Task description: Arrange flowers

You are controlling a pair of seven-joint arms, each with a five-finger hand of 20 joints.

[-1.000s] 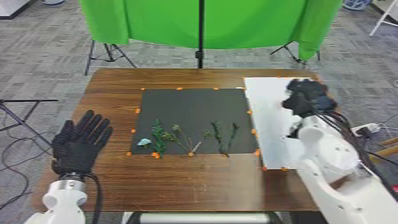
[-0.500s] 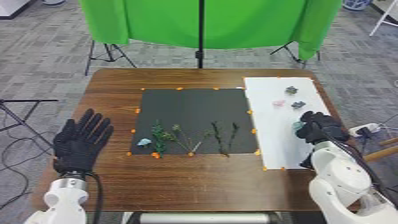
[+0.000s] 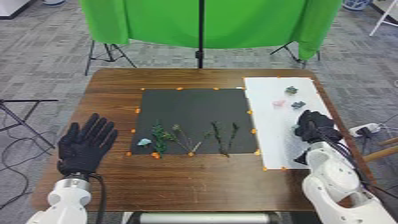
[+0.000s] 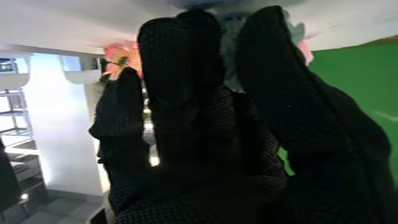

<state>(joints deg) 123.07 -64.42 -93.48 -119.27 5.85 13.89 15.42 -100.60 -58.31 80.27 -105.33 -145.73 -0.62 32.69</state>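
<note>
4 small flowers [image 3: 279, 104] lie on the white sheet [image 3: 273, 145] at the right of the surface [image 3: 178, 185]. Near them, over the sheet, is the right robot hand [image 3: 317, 127] – its fingers fairly straight, with a bluish flower [image 4: 232, 52] between 2 of them in the wrist view; I can't tell if it's gripped. On the dark mat [image 3: 191, 110] lie green sprigs [image 3: 159, 137] and 1 pale blue flower [image 3: 144, 142]. The left robot hand [image 3: 84, 147] is open, fingers extended – holding nothing.
</note>
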